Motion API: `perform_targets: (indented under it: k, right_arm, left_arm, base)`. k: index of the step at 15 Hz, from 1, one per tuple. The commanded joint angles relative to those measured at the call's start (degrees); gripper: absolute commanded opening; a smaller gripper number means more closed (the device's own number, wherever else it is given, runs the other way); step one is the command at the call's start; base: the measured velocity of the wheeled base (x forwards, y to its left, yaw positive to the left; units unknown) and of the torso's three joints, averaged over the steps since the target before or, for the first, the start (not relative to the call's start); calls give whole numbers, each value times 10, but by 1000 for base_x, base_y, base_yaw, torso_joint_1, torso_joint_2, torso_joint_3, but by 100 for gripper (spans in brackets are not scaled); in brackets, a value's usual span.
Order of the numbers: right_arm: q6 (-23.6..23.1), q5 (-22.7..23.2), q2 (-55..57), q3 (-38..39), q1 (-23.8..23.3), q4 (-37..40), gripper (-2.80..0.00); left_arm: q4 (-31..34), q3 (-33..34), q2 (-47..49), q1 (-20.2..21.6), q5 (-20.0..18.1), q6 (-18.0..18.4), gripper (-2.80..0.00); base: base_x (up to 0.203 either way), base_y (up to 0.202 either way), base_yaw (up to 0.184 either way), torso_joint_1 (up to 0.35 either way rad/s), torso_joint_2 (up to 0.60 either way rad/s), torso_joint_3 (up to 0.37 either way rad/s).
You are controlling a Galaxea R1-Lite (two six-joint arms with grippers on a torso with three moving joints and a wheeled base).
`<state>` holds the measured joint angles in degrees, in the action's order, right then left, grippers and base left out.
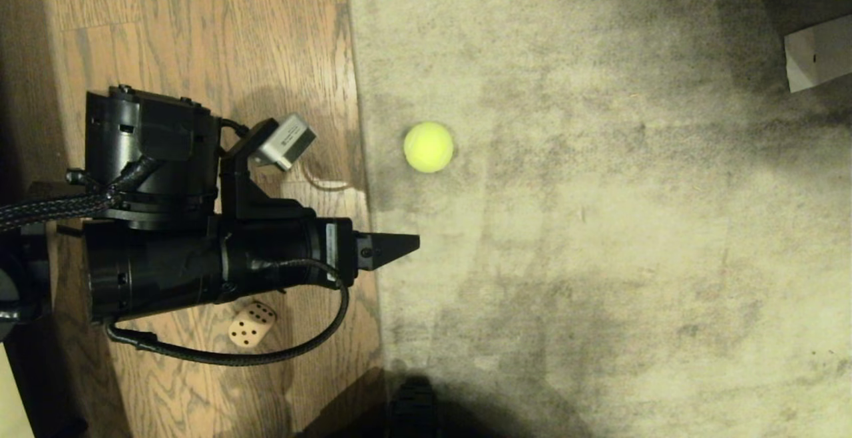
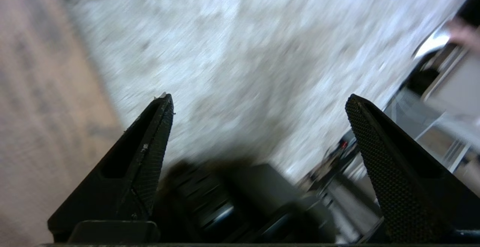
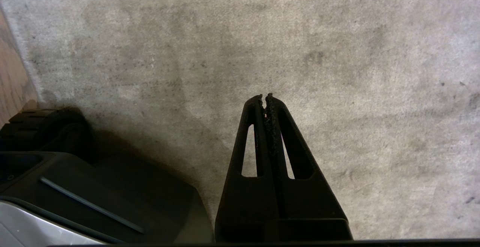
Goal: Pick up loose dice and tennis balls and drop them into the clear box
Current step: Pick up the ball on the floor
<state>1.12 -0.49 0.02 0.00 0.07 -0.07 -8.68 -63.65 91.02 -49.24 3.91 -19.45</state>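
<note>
Left gripper (image 2: 258, 100): my jaws spread wide, holding nothing.
Right gripper (image 3: 264, 97): jaws pressed together.
Ball (image 1: 428, 147): on carpet.
Die (image 1: 251, 324): on wood, left.

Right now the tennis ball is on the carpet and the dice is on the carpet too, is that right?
Not quite. The tennis ball is on the carpet, but the dice lies on the wooden floor, beside the left arm; the head view shows it.
</note>
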Motion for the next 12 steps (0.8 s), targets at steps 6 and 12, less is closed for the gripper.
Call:
perform_targets:
  k: [6,12]
  right_arm:
    - [0,0,0,1,0,0,-280]
    - [0,0,0,1,0,0,-280]
  left_arm:
    - [0,-60,66,-66,81,-21,0]
    - [-5,-162,153,-71,164,-26,0]
  base:
    - [0,0,0,0,0,0]
    - [0,0,0,0,0,0]
